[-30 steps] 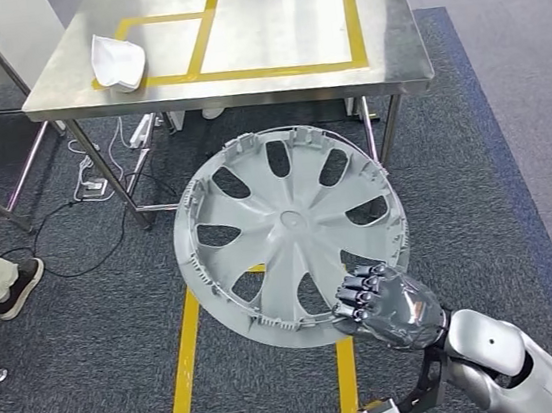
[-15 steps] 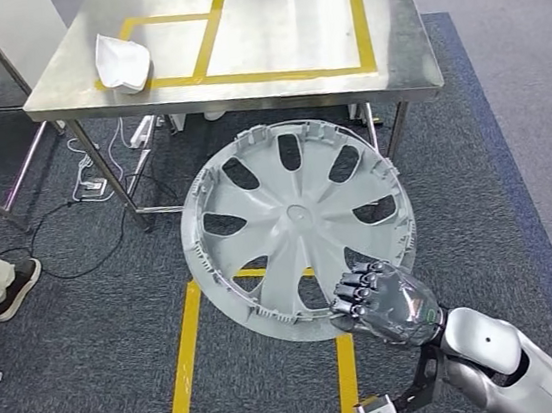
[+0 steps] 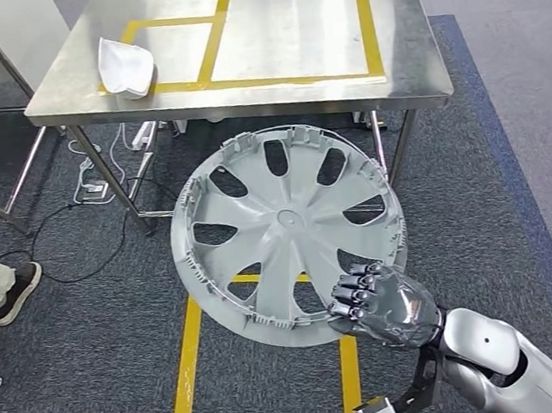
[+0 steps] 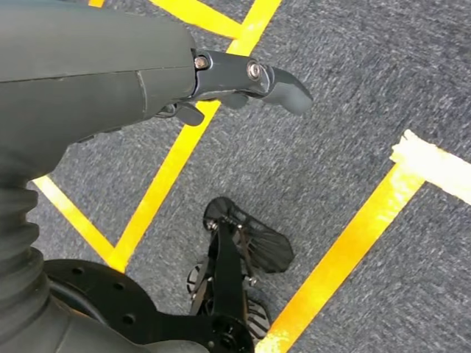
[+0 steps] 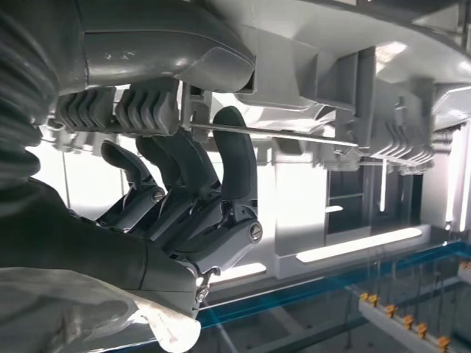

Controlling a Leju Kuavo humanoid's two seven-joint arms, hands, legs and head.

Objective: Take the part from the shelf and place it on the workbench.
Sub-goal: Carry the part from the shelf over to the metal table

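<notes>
Right hand (image 3: 376,305) clamps the grey wheel cover (image 3: 287,233) by its rim, short of the worktop (image 3: 407,59); placing remains.

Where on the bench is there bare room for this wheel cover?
The large yellow-taped rectangle on the workbench is bare. The smaller taped square beside it holds a white cloth on its near left corner. The right hand grips the wheel cover by its near rim.

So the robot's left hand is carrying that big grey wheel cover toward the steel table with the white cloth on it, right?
Not quite: the head view shows the right hand gripping the wheel cover by its rim. The rest holds: steel table ahead, white cloth on it.
</notes>
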